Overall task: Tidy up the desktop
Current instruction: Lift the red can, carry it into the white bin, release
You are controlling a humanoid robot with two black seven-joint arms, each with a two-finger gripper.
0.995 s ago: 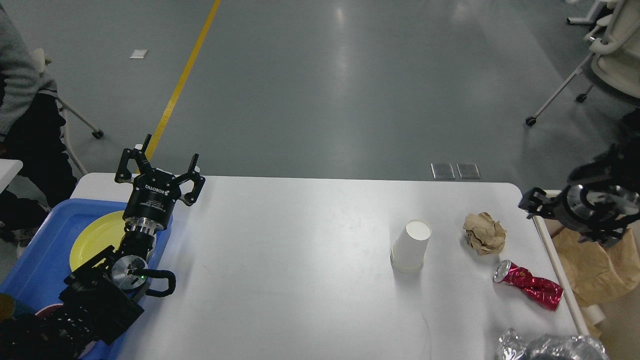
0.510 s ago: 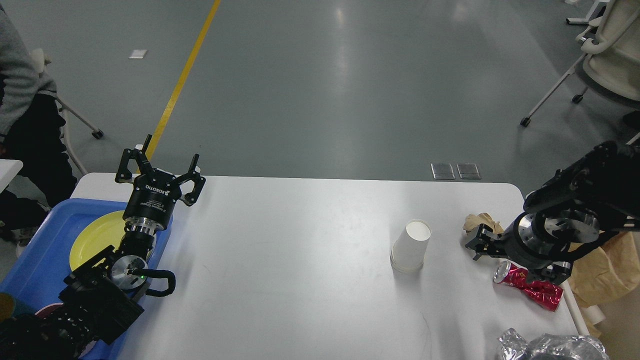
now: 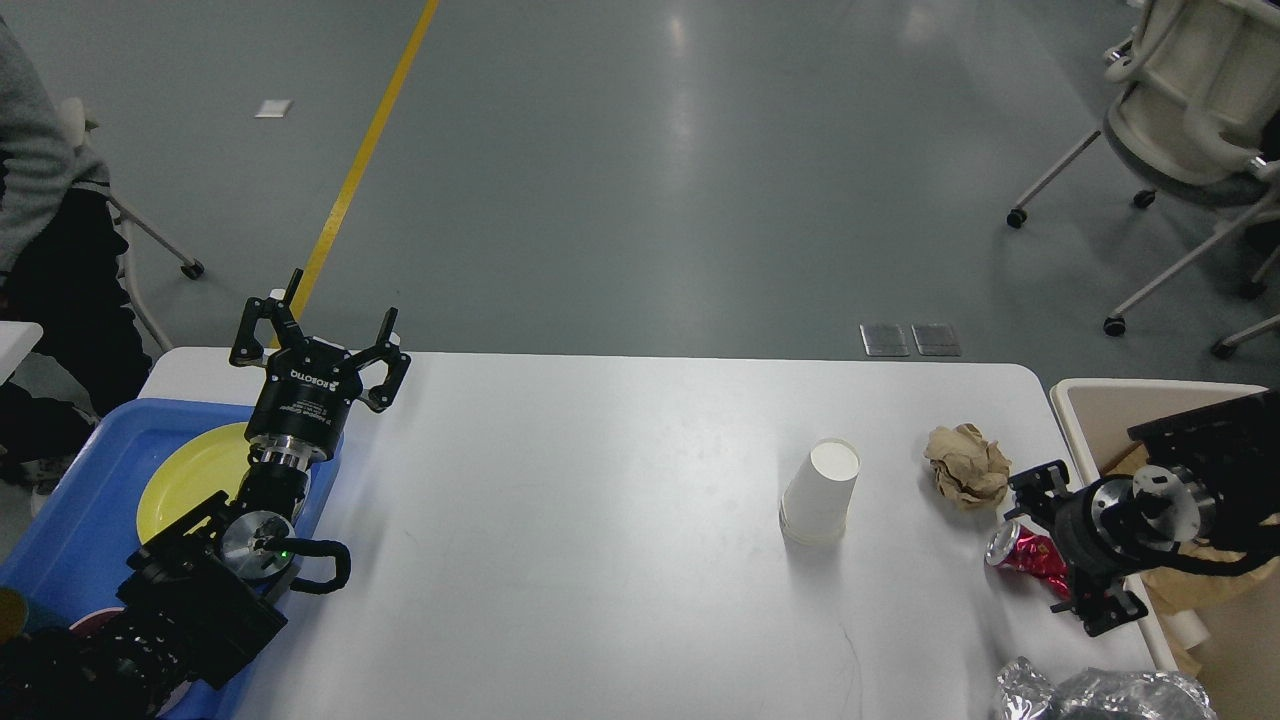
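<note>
Four loose items lie on the right part of the desktop [image 3: 600, 520], a broad white matte slab with rounded corners that fills the middle of the view: an upturned white paper cup [image 3: 820, 492], a crumpled ball of brown paper [image 3: 967, 465], a crushed red can [image 3: 1022, 552] with a silver top, and a wad of creased foil [image 3: 1090, 692] at the near edge. The step in hand appears to be collection of the can: the right gripper [image 3: 1072, 545] sits low over the can's far half, its fingers spread on either side of the red body, with no firm clamp visible; whether the pads touch the metal cannot be told. The next move likely calls for closing squarely on the twisted waist of the can, since the dented, glossy metal may slip or roll, then carrying it to the beige bin [image 3: 1100, 400] just beside the table's right edge. The left gripper [image 3: 318, 335] points level, away from the robot, with fingers apart and nothing between them, above the blue plastic tray [image 3: 80, 520] that holds a smooth yellow plate [image 3: 190, 475]. The paper ball lies just beside the right gripper and could be nudged.
</note>
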